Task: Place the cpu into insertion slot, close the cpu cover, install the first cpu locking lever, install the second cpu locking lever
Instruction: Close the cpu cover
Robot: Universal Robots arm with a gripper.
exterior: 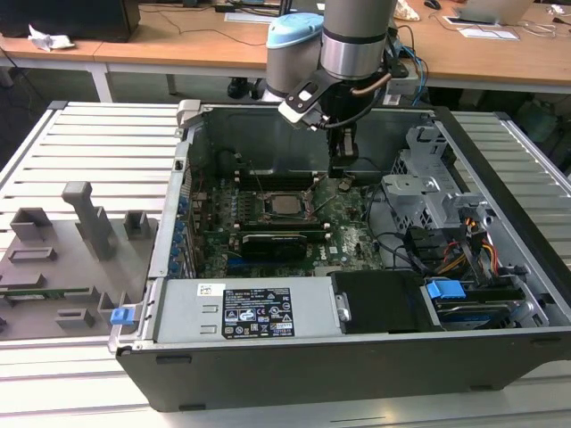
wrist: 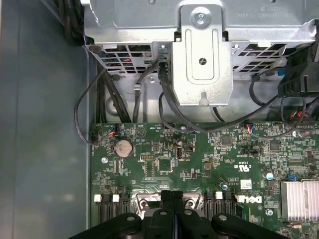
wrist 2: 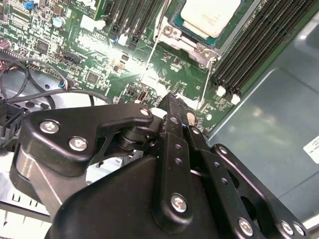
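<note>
fingers (wrist 2: pixel 173 109): pressed together, gripping nothing | low over motherboard (wrist 2: pixel 99 55), near seated cpu (wrist 2: pixel 209 15)

The arm (exterior: pixel 357 36) comes down from the top of the exterior view, its silver-grey last link nearly vertical, with a light blue joint cap on the exterior view's left side. Below it the black wrist (exterior: pixel 332 100) carries the pincer (exterior: pixel 343 168), which points straight down. In both wrist views the pincer (wrist 2: pixel 172 98) (wrist: pixel 172 195) has its two slim black fingers (wrist: pixel 166 199) pressed flat together with nothing between them, and the black linkage bars (wrist 2: pixel 89 134) are folded in on either side.
</note>
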